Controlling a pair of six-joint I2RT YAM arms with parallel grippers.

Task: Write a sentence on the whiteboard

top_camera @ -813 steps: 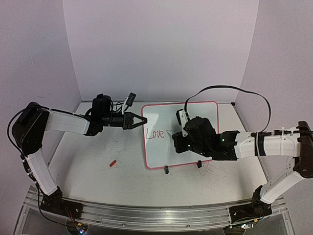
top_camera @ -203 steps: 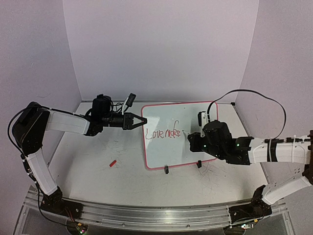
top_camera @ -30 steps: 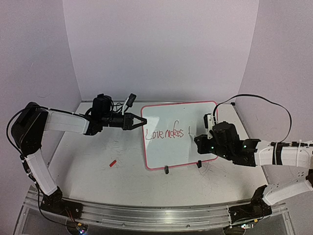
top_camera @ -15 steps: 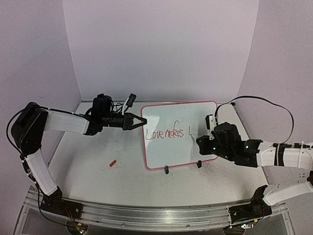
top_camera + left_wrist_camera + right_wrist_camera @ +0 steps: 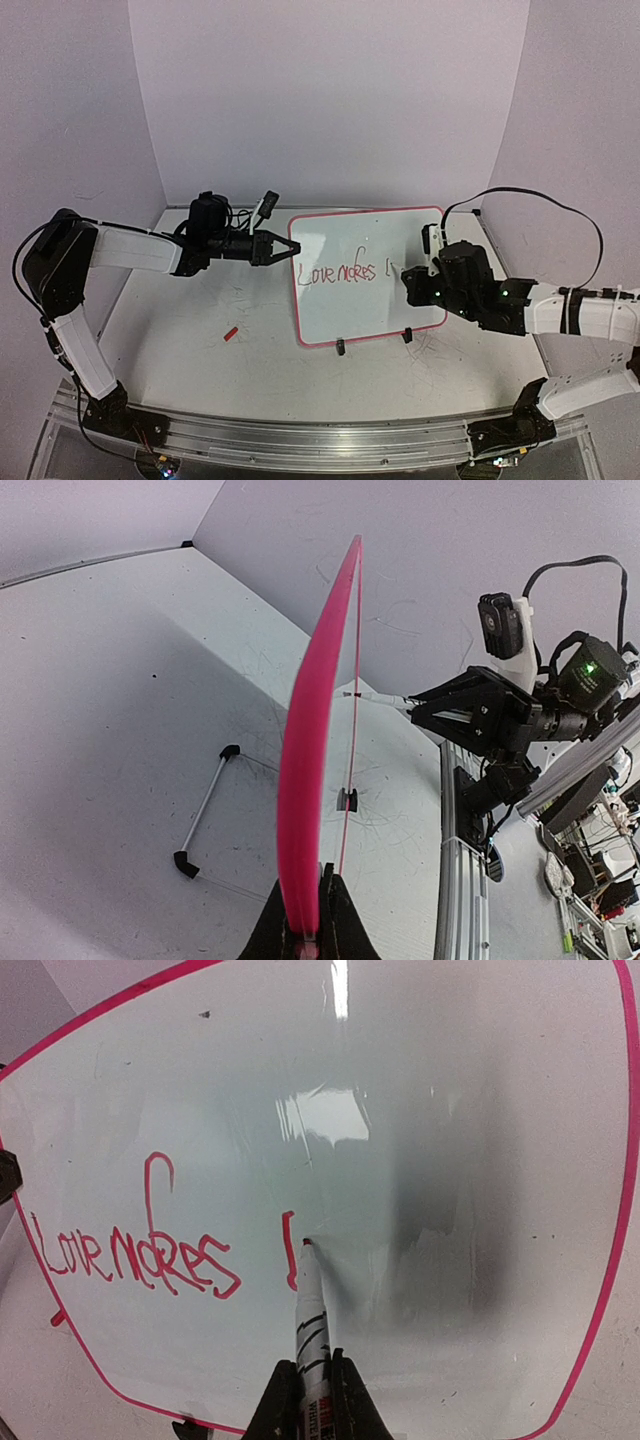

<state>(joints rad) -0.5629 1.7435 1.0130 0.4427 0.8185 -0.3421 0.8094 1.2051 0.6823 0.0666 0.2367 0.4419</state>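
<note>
a light board, pinched at its edge, and a pen held well back from the tip

over on the left, the left gripper (image 5: 283,247) is closed tight on the pink rim of the whiteboard (image 5: 350,315), at the upper part of its left edge. from its own wrist camera the rim runs straight up out of the closed jaws. the board stands propped at a slant near the back of the table (image 5: 200,310), resting on small black feet (image 5: 341,347). a little red cap (image 5: 230,334) lies on the table, well apart from it.

i'd judge the board thin, stiff and light, with a glossy, slick face. on such small feet it would likely skid or rock under a pushing pen. the rim is the sensible place to hold it, clear of the writing surface.

across the middle runs the sentence (image 5: 340,273) in thin red script. it reads roughly "love makes", then one upright stroke of the next word.

to the right, the right gripper (image 5: 408,284) is clamped shut on a marker (image 5: 308,1310), gripping the barrel well back from the tip. the red tip sits just beside that last stroke. i can't quite tell whether it is pressed on the surface or a hair off it. the pen looks slim and smooth, so a firm pinch and gentle pressure would suit it.
</note>
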